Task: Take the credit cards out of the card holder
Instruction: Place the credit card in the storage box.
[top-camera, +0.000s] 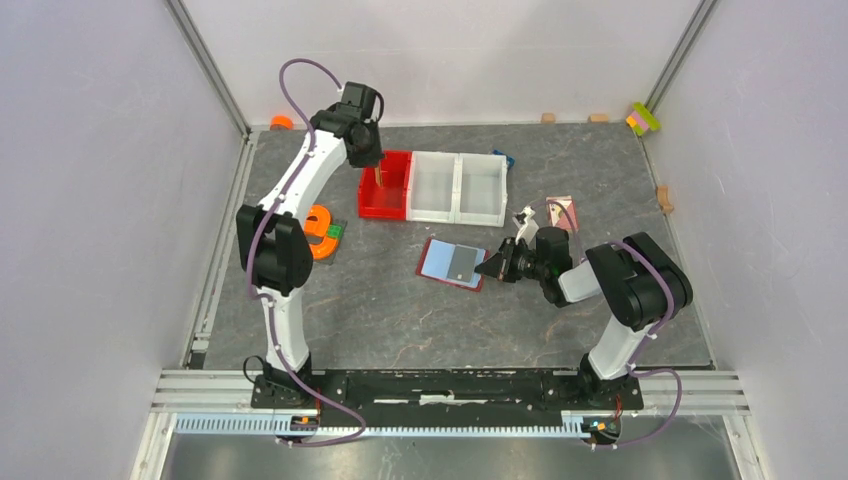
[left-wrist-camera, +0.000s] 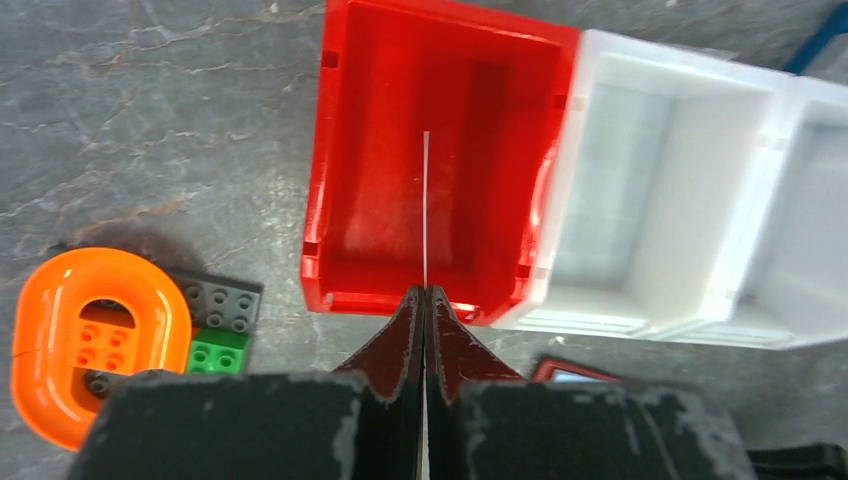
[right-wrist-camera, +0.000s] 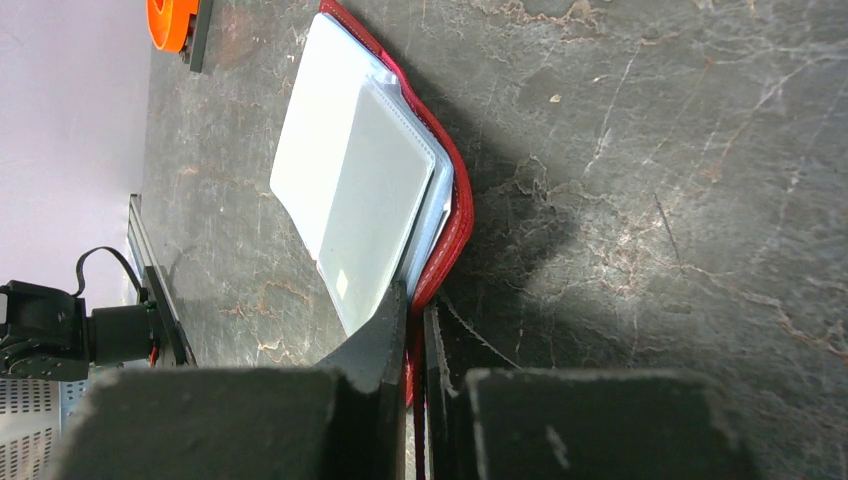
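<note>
The card holder (top-camera: 450, 263), a dark red wallet, lies open on the table's middle with a pale grey-blue card (top-camera: 448, 260) showing in it. My right gripper (top-camera: 491, 266) is shut on the holder's right edge; in the right wrist view the gripper (right-wrist-camera: 415, 305) pinches the red rim (right-wrist-camera: 455, 215) beside the pale card (right-wrist-camera: 360, 200). My left gripper (top-camera: 381, 168) hangs over the red bin, shut on a thin tan-orange card (top-camera: 381, 180). In the left wrist view the gripper (left-wrist-camera: 425, 295) holds that card (left-wrist-camera: 425, 200) edge-on. No black card shows.
A bright red bin (top-camera: 372, 203) and two white bins (top-camera: 458, 187) stand at the back middle. An orange piece with toy bricks (top-camera: 322, 232) lies at the left. A pink-and-white patterned card (top-camera: 560, 212) lies behind the right arm. Small blocks (top-camera: 643, 118) sit at the back right.
</note>
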